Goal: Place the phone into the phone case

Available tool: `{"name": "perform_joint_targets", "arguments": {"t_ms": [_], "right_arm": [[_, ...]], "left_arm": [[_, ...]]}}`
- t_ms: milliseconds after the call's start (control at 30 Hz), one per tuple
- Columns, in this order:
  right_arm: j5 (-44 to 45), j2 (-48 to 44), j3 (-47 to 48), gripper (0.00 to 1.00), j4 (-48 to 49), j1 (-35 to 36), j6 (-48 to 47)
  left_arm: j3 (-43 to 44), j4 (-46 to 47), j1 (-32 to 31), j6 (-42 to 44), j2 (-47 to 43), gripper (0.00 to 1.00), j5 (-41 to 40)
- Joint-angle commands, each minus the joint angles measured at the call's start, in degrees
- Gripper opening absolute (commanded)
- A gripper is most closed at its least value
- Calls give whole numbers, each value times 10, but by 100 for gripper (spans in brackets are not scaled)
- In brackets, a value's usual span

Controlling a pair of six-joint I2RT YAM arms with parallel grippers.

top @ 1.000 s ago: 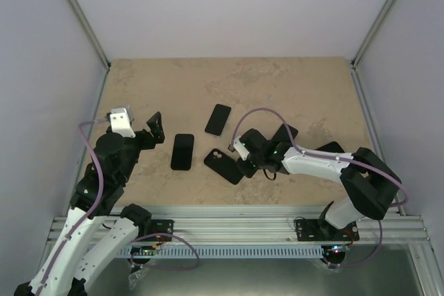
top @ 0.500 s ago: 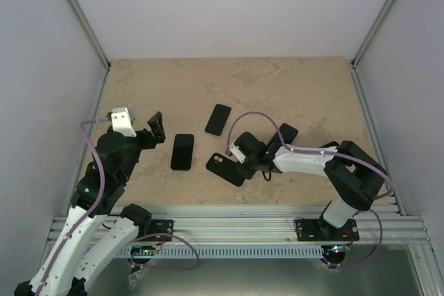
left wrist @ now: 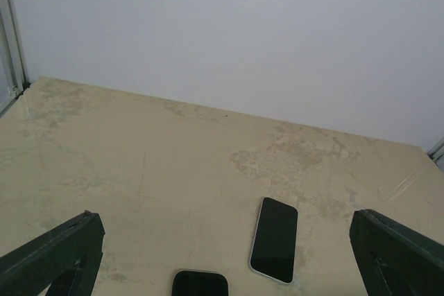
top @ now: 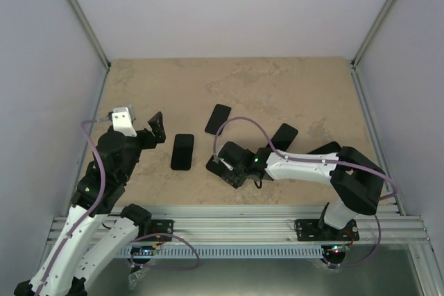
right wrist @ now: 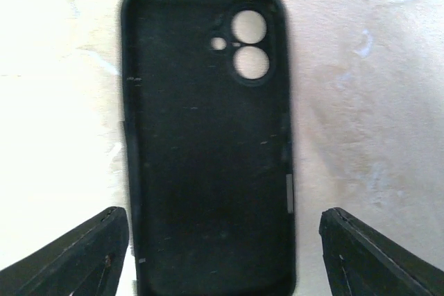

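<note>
Right gripper (right wrist: pixel 222 240) spread apart above black phone case (right wrist: pixel 201 136), open side up, two round camera holes, flat on table (right wrist: pixel 368 116)

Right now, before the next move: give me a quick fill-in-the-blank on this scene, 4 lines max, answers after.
1. The phone case lies inner side up and is ____ of any phone.
2. The right gripper hangs over it with its jaws ____.
3. The left gripper holds ____.
4. The left wrist view shows ____ phones on the table: the far phone whole, the near phone cut off by the frame.

Missing words: empty; open; nothing; two.
</note>
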Motion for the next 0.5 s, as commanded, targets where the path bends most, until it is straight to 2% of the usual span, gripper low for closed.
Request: {"name": "perform_joint_targets", "arguments": {"t_ms": [0, 200, 467], "right_arm": [[39, 6, 22, 80, -42, 45, 31], [68, 47, 26, 87, -71, 74, 54], [153, 71, 22, 96, -113, 74, 88]], "left_arm": [[-5, 12, 3, 6, 1, 100, 2], [-5, 12, 3, 5, 1, 99, 2], [-6, 12, 3, 6, 1, 99, 2]]}}
